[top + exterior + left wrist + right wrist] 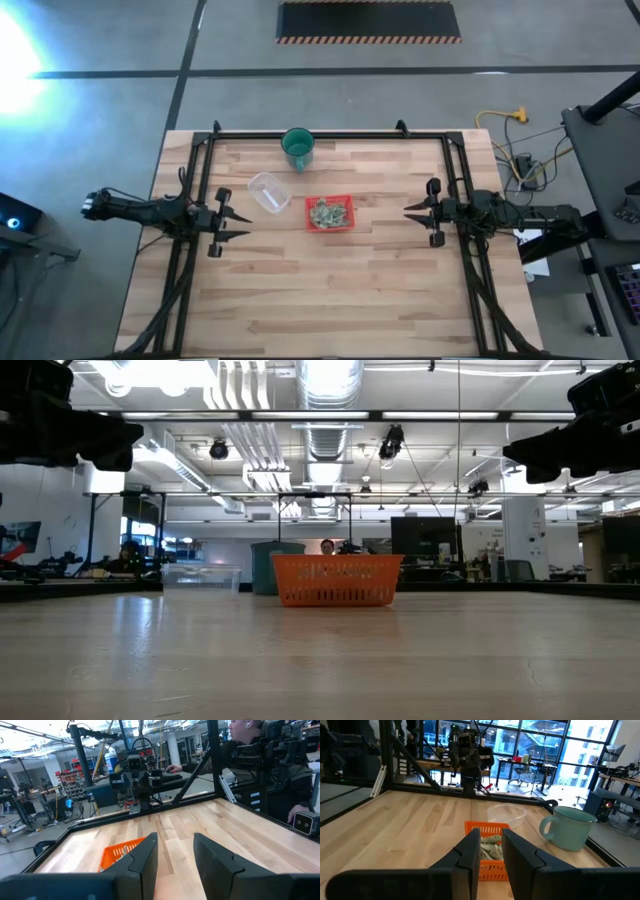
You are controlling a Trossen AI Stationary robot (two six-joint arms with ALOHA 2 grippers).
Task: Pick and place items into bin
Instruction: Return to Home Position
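Note:
The red tray [330, 201] sits mid-table and holds a heap of pale-green crumpled pieces [329, 213]. No other pieces show on the table. My left gripper [246, 226] hovers open to the tray's left, pointing toward it. In the left wrist view the left gripper [175, 845] has the tray [120, 853] ahead of one finger. My right gripper [407, 213] hovers to the tray's right, its fingers a narrow gap apart. In the right wrist view the right gripper [491, 834] has the pieces [491, 849] and the tray [492, 868] showing through that gap. Both grippers hold nothing.
A clear rectangular container [268, 192] lies just left of the tray toward the far side. A green cup [297, 148] stands near the far edge, and shows again as the cup [567, 834]. Black frame rails [320, 135] run along the table's far, left and right sides. A person [260, 750] sits beyond the table.

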